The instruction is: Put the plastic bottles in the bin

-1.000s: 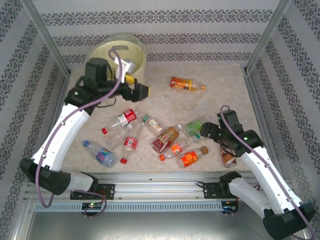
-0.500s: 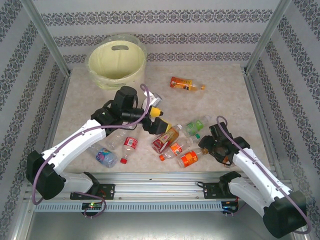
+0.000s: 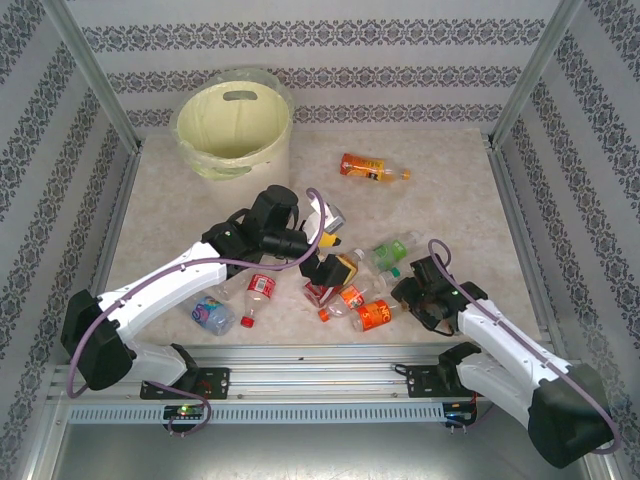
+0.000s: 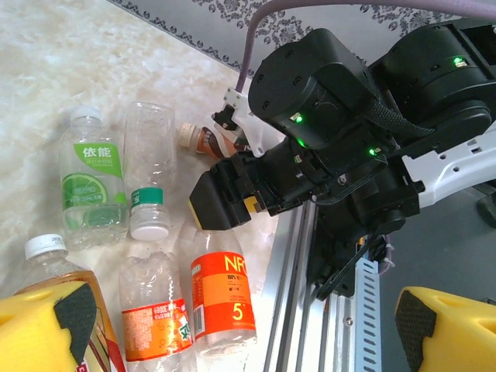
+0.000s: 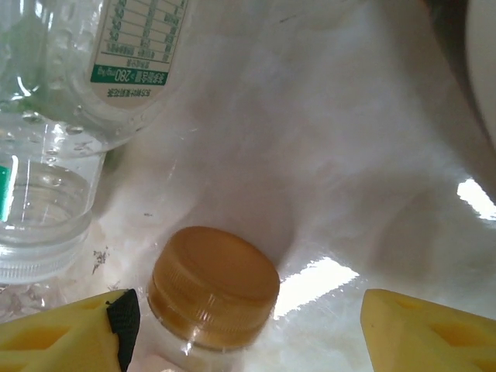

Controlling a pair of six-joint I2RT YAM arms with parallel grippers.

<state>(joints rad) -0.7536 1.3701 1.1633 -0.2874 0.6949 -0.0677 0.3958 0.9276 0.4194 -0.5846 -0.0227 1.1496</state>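
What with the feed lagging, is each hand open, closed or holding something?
Left hand: open, holding nothing.
Right hand: open around a brown bottle cap, not gripping it.

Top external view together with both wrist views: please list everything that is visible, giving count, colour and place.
bin: one, pale yellow with clear liner, far left corner
lone bottle: one, orange label, far middle, lying apart
clustered bottles: at least six, red, blue, green, orange labels, near middle; arms hide some
brown cap: one, on a bottle at the cluster's right edge
table: one, pale marbled
walls: grey-white patterned paper, three sides
left gripper: one, black with yellow pads, open, over the cluster
right gripper: one, yellow pads, open, either side of the brown cap
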